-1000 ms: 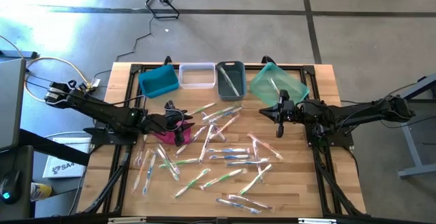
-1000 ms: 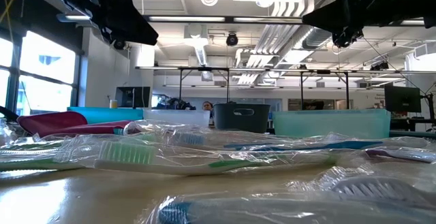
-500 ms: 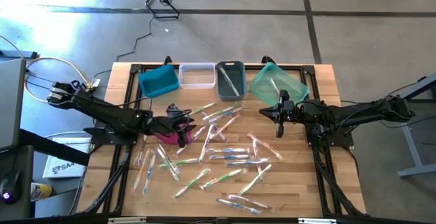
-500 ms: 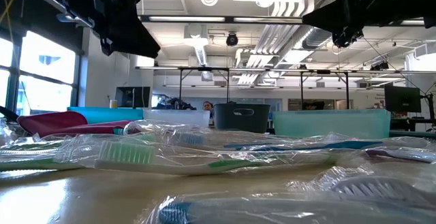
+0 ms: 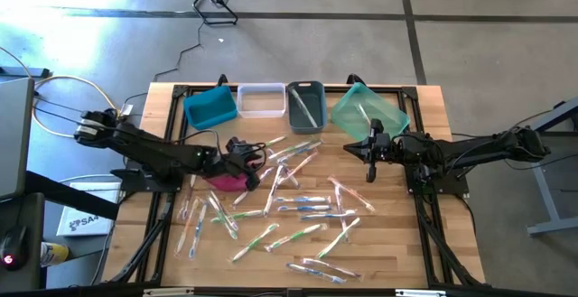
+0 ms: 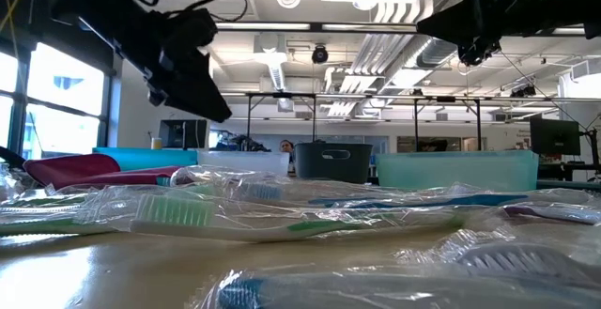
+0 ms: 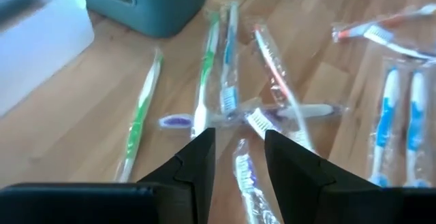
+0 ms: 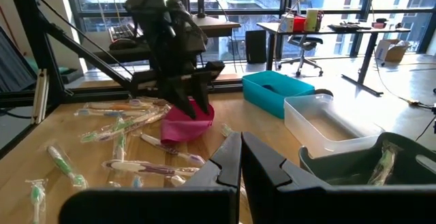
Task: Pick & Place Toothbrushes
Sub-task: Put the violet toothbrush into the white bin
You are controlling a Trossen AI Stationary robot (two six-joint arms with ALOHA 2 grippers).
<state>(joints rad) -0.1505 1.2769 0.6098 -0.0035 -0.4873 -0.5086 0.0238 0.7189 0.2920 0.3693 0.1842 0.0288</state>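
Many plastic-wrapped toothbrushes point(image 5: 289, 208) lie scattered flat on the wooden table point(image 5: 397, 243). One more lies inside the grey bin point(image 5: 305, 106). My left gripper point(image 5: 261, 167) hangs open in the air past the magenta pouch point(image 5: 228, 182), slanting down over the left part of the pile. In the left wrist view its fingers point(image 7: 204, 157) stand apart, above a purple-headed toothbrush point(image 7: 204, 120) that lies across others; nothing is between them. My right gripper point(image 5: 370, 172) is shut and empty, held level above the table's right part, near the teal bin point(image 5: 368, 112).
Along the far edge stand a blue bin point(image 5: 210, 107), a clear bin point(image 5: 262, 100), the grey bin and the tilted teal bin. The magenta pouch lies just under the left arm. Bare wood shows at the table's near right corner.
My left gripper has sunk lower, staying just past the magenta pouch. Its fingers stay apart. The toothbrushes lie as before.
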